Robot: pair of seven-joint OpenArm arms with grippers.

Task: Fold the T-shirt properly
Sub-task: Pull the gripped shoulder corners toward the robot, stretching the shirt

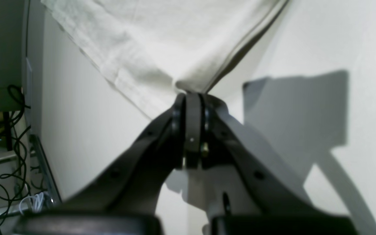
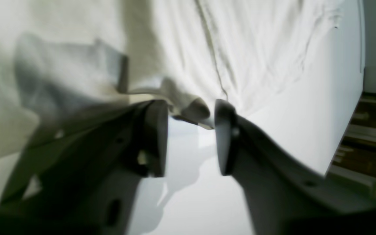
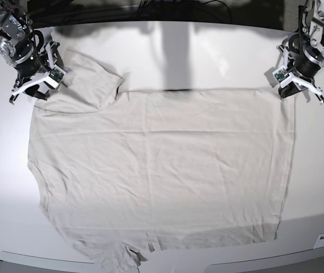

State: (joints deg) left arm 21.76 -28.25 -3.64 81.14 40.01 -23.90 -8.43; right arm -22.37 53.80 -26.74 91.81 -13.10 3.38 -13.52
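Black claws, two of them, and one T-shirt between us on the white worktop. My left gripper is clenched: both pads meet with a pinch of pale fabric caught at the tips, and from that pinch a hemmed corner of the shirt fans away from me, one stitched edge running off to each side. Base view puts that claw at the far right corner of the worktop, wrist angled down toward the shirt's corner.

My right gripper is released, and I can see bare table between the two fingers. A small rolled tip of cloth lies at the mouth of the gap, close to the right-hand pad; whether it touches, I cannot tell through the blur. From the base view this claw sits at the far left corner, tilted down beside the sleeve.

Outward now: the shirt lies spread flat across the middle of the worktop, off-white, thin, creased all over with fine wrinkles. Its long straight hem runs down the right side toward the near edge. The far sleeve sticks out from the body near my right claw. At the near edge the fabric bunches slightly, close to the table's lip.
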